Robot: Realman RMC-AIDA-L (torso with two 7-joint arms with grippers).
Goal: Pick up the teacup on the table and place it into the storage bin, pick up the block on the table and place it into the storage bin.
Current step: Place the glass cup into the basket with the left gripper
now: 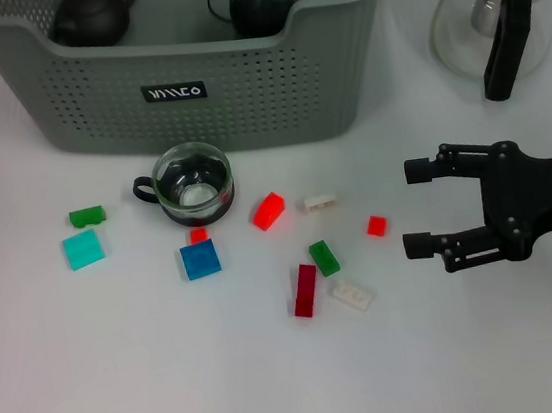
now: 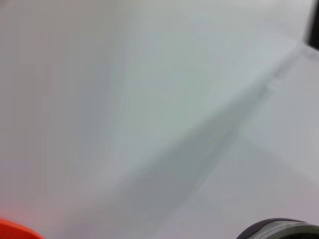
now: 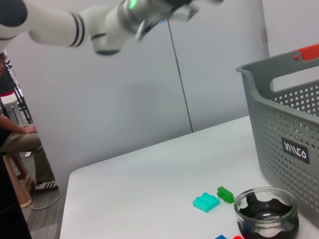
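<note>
The glass teacup (image 1: pixel 193 183) with a black handle stands upright on the white table, just in front of the storage bin (image 1: pixel 272 91). It also shows in the right wrist view as the teacup (image 3: pixel 266 214) beside the bin (image 3: pixel 284 124). Several blocks lie scattered before the cup: a red one (image 1: pixel 268 210), a blue one (image 1: pixel 200 259), a teal one (image 1: pixel 83 249), a green one (image 1: pixel 324 258) and a dark red one (image 1: pixel 306 290). My right gripper (image 1: pixel 409 208) is open and empty, low over the table, right of the blocks, fingers pointing towards them. My left arm (image 3: pixel 94 25) is raised high; its gripper is out of view.
Two dark round vessels (image 1: pixel 256 2) sit inside the bin. A glass teapot with a black handle (image 1: pixel 499 8) stands at the back right. Small white (image 1: pixel 351 295), red (image 1: pixel 376 225) and green (image 1: pixel 86 217) blocks also lie about. A seated person (image 3: pixel 20 144) is beyond the table edge.
</note>
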